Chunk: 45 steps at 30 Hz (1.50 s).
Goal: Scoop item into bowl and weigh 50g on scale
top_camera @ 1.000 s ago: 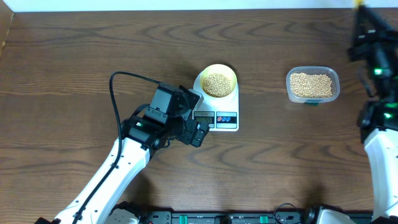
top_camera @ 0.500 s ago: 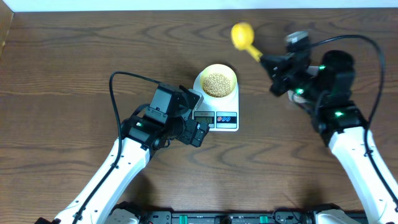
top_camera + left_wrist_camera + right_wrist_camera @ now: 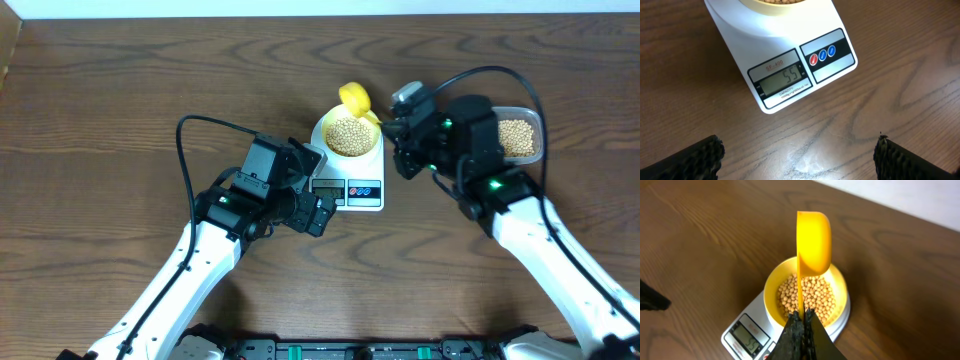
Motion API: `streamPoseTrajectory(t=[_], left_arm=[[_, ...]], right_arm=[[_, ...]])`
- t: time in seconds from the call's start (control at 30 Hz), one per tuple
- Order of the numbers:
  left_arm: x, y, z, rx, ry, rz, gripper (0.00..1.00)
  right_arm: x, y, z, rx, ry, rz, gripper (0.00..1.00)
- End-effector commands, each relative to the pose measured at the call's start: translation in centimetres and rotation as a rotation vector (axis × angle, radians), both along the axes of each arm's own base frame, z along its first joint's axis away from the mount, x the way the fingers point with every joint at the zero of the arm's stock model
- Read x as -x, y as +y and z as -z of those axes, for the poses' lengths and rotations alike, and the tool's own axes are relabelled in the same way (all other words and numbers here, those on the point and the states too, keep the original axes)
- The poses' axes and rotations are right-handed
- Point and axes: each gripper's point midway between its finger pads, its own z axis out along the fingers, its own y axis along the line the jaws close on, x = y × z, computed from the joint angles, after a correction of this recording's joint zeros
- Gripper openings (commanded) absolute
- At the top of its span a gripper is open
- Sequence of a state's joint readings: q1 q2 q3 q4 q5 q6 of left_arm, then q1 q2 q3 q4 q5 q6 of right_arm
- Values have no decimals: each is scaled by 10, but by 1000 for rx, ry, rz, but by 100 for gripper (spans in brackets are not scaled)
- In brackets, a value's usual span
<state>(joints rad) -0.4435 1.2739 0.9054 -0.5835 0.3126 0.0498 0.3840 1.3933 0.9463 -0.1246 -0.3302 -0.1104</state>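
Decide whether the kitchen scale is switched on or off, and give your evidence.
On. The scale shows the digits 55 on its display, with the bowl of beans on its platform.

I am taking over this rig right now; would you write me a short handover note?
Grip: the left pincer is open and empty, hovering in front of the scale. The right pincer is shut on the handle of the yellow scoop, which is tipped on edge above the bowl.
Things: the bowl, with beans in it, sits on the scale. The tub of spare beans is partly behind the right arm.
Done: the bowl is filled and the display reads 55.
Left: that is over 50, so probably take a few out and recheck.
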Motion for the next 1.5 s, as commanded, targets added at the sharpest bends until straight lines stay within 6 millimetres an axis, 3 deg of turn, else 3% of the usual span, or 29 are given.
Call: streamPoseTrajectory(t=[0.0,0.3,1.47], left_arm=[[-2,-3,-4,6,-6,13,98],[-2,-3,-4,6,-6,13,98],[-2,-3,-4,6,-6,13,98]], right_arm=[[-9,2,18,52,4,21,1],[-17,1,46,100,44,48,1],[-6,7,82,196,106,-6,1]])
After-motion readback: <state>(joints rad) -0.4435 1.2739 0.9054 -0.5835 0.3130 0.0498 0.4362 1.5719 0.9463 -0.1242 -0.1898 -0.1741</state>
